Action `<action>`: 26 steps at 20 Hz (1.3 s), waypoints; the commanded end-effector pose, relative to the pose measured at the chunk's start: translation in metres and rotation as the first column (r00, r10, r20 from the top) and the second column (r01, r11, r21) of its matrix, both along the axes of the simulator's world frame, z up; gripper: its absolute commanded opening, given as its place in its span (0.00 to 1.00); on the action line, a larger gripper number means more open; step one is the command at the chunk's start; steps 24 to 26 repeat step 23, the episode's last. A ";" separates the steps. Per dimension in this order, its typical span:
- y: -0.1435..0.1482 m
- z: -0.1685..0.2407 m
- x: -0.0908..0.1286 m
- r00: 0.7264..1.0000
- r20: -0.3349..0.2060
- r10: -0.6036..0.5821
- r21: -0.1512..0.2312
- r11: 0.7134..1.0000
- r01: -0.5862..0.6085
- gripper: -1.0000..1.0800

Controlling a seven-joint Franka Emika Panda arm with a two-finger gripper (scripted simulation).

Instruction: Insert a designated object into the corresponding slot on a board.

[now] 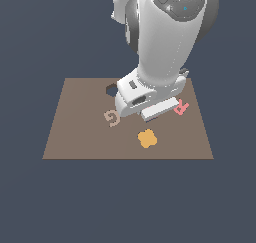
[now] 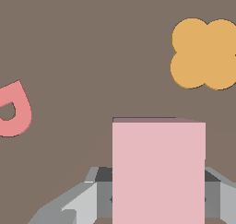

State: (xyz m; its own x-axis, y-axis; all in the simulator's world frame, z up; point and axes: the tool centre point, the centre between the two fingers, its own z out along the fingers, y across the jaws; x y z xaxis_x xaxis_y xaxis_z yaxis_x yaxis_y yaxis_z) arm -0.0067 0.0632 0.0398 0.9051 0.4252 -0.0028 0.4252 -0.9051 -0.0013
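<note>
Exterior view, lower centre of the frame: an orange clover-shaped flat piece (image 1: 147,138) lies on the large flat brown rectangular board (image 1: 75,137), nearest the camera. Above and to its left, a tan letter-G piece (image 1: 112,118) rests flat on the board. At the frame's centre the white Franka arm (image 1: 160,42) descends from the top edge, and its wrist body hides most of the claw (image 1: 159,109); only a pale slab shows beneath it, just above the board. To the right of this slab lies a pink-red letter-R piece (image 1: 181,107), partly covered by the arm. Farther back, at the upper left of the wrist body, a small dark hexagonal hole (image 1: 111,90) opens in the board, partly hidden. The dark rectangular slot cannot be made out in this view; the arm covers that part of the board.

Wrist view: the flat pale-pink rectangular block (image 2: 158,172) fills the lower centre of the frame, standing between the grey fingers (image 2: 69,204) of the claw, which flank it on both sides at the lower corners. The claw is clenched on the block, which is held over the dark slot, a thin sliver of which shows at the block's far edge. Beyond the block, the orange clover piece (image 2: 203,53) appears in the upper right of the frame, and the pink-red letter R (image 2: 14,110) is cut off by the left edge. Both lie apart from the block.
</note>
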 end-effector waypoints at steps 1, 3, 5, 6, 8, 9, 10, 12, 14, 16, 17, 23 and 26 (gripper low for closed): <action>0.001 0.000 -0.002 1.000 0.001 0.008 0.000 1.000 -0.008 0.00; 0.001 0.000 -0.002 1.000 0.001 0.007 0.000 1.000 -0.007 0.00; 0.000 0.000 -0.001 1.000 0.001 0.004 0.000 1.000 -0.004 0.00; 0.001 0.000 -0.001 1.000 0.000 0.005 0.000 1.000 -0.005 0.00; 0.001 -0.002 -0.001 1.000 0.000 0.005 0.000 1.000 -0.005 0.00; 0.000 -0.004 -0.001 1.000 0.001 0.005 0.000 1.000 -0.005 0.00; 0.000 -0.006 -0.001 1.000 0.001 0.005 0.000 1.000 -0.005 0.00; 0.000 -0.009 -0.001 1.000 0.001 0.004 -0.001 1.000 -0.004 0.00; 0.000 -0.010 -0.001 1.000 0.001 0.004 -0.001 1.000 -0.004 0.96; 0.000 -0.010 -0.001 1.000 0.001 0.004 -0.001 1.000 -0.004 0.96; 0.000 -0.010 -0.001 1.000 0.001 0.004 -0.001 1.000 -0.004 0.96; 0.000 -0.010 -0.001 1.000 0.001 0.004 -0.001 1.000 -0.004 0.96; 0.000 -0.010 -0.001 1.000 0.001 0.004 -0.001 1.000 -0.004 0.96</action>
